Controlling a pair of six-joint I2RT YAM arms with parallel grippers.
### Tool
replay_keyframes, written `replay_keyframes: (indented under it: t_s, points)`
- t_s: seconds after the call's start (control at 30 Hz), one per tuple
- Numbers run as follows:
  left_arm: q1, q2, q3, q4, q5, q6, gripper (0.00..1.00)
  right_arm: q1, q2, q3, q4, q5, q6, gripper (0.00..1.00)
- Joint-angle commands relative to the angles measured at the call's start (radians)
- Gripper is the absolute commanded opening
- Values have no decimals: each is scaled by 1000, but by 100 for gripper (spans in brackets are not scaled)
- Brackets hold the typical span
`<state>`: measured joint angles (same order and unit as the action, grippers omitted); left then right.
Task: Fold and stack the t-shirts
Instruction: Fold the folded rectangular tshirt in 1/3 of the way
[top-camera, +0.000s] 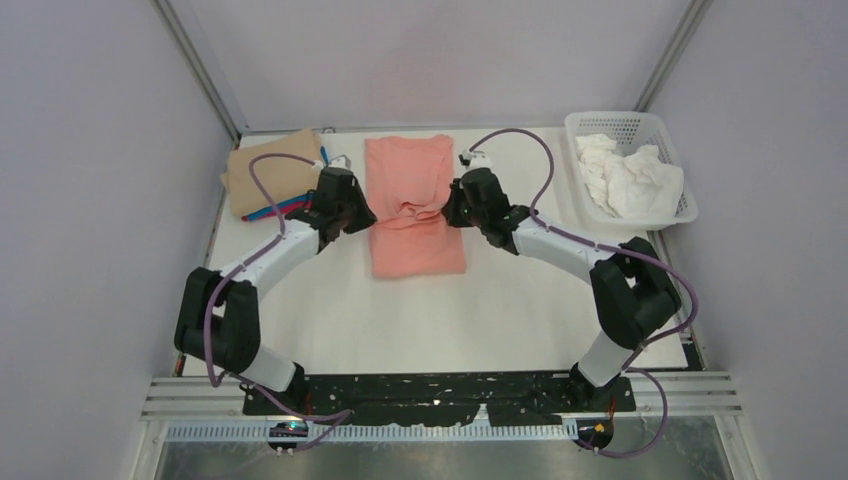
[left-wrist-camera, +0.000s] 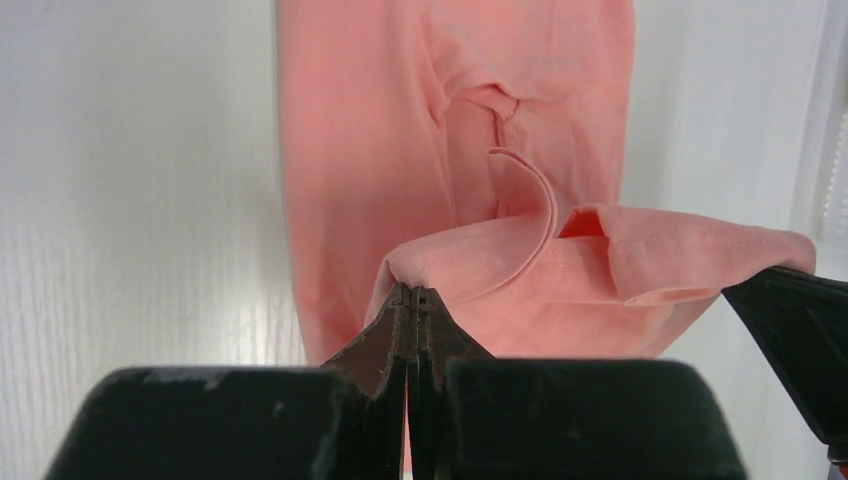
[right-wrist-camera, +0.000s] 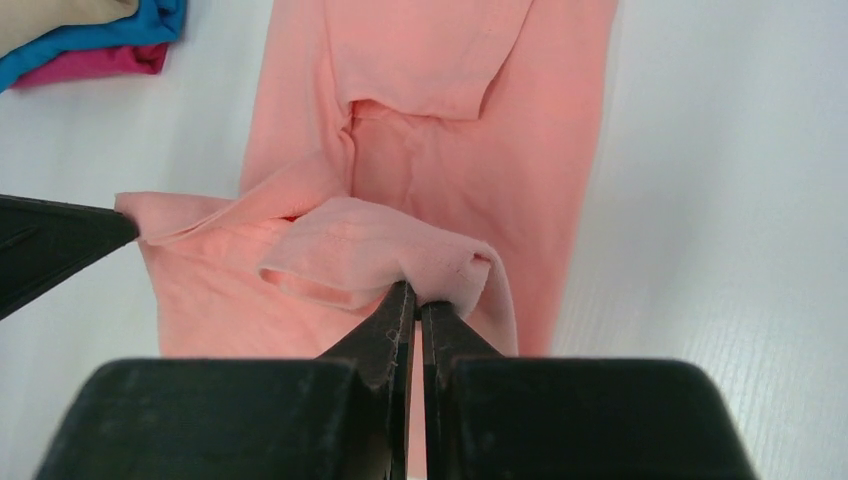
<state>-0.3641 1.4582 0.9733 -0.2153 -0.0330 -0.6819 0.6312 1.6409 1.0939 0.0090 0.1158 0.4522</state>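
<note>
White and flat, the table (top-camera: 420, 320) fills the floor of a booth with pale grey walls (top-camera: 90, 150). Take the large salmon-pink t-shirt (top-camera: 408, 165) of soft cotton as your landmark. It lies in the middle of the table, toward the far side, folded into a long band.

Well to the left of it, at the far left corner, you find a folded pile. The tan t-shirt (top-camera: 268, 172) is on top. Under it are the blue t-shirt (right-wrist-camera: 100, 38) and the magenta t-shirt (right-wrist-camera: 95, 62), of which only the edges show.

At the left edge of the salmon-pink shirt, about half way along it, your left gripper (left-wrist-camera: 412, 292) has its two black jaws pressed fully together on a corner of the pink cloth. This piece of cloth is raised above the rest of the shirt, which lies flat on the table under it. The raised edge runs across to the right, a little slack, to your right gripper (right-wrist-camera: 412, 290) at the right edge of the shirt. Its jaws are also closed tight, with a bunched fold of the same pink cloth pinched between them.

Well to the right of the shirt, at the far right corner, stands the white plastic lattice basket (top-camera: 610, 122), and crumpled white cloths (top-camera: 635, 180) lie in it.
</note>
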Motion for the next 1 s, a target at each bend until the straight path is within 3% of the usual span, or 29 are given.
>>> replay_keyframes:
  t_s: [0.0, 0.43, 0.63, 0.73, 0.8, 0.83, 0.9, 0.93, 0.97]
  points:
    - [34, 118, 117, 22, 104, 51, 0, -34, 57, 72, 66, -58, -14, 6]
    - [99, 361, 337, -51, 130, 87, 0, -106, 250, 193, 101, -154, 12, 6]
    - [108, 439, 413, -137, 148, 94, 0, -128, 318, 237, 95, -180, 20, 18]
    - [115, 445, 433, -178, 140, 89, 27, -135, 336, 264, 82, -195, 8, 36]
    - [118, 420, 427, -192, 126, 87, 53, -137, 329, 281, 58, -195, -17, 52]
    - [119, 401, 419, -197, 116, 83, 64, -137, 322, 283, 50, -187, -30, 66]
    - [119, 355, 397, -206, 103, 79, 88, -138, 294, 274, 38, -179, -48, 78]
    - [119, 327, 381, -209, 106, 76, 97, -137, 269, 255, 32, -171, -50, 81]
    - [119, 290, 352, -207, 114, 70, 99, -135, 255, 240, 33, -173, -53, 88]
